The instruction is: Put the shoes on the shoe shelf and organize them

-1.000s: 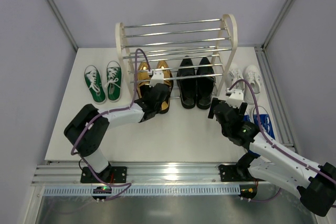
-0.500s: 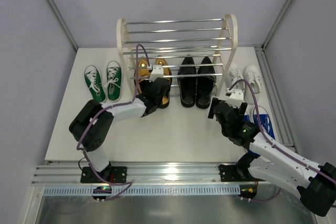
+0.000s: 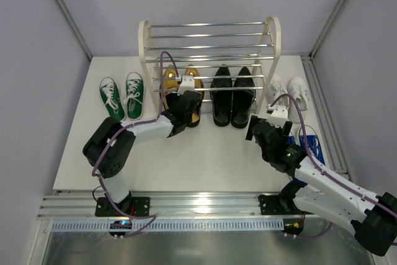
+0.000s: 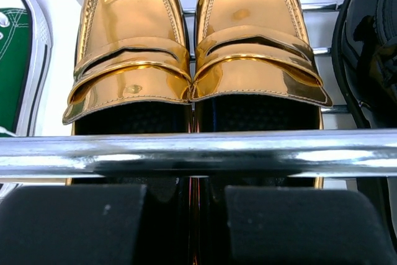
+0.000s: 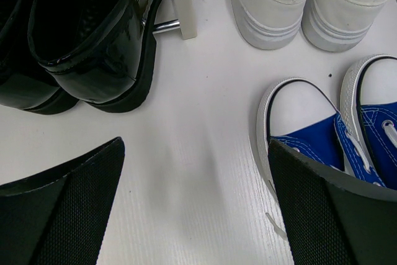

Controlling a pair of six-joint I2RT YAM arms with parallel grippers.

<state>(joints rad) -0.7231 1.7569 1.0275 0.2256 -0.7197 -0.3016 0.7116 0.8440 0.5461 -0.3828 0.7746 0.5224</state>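
The shoe shelf (image 3: 211,35) stands at the back centre. The gold loafers (image 3: 193,80) sit side by side on its bottom tier, toes to the back, under a chrome rod (image 4: 198,153). My left gripper (image 3: 186,105) is at their heels, shut on the adjoining inner walls of the gold loafers (image 4: 248,54), its tip (image 4: 186,228) between the two heels. The black dress shoes (image 3: 232,97) sit on the bottom tier to the right. My right gripper (image 3: 263,130) is open and empty (image 5: 195,209) over bare table between the black shoes (image 5: 93,48) and the blue sneakers (image 5: 322,141).
The green sneakers (image 3: 122,96) stand on the table left of the shelf. The white sneakers (image 3: 288,91) stand to its right, beside the cream side panel (image 5: 183,4). The blue sneakers (image 3: 310,141) lie by the right arm. The upper tiers hold no shoes.
My left gripper has pushed the gold loafers further back into the bottom tier. The right arm has not moved.
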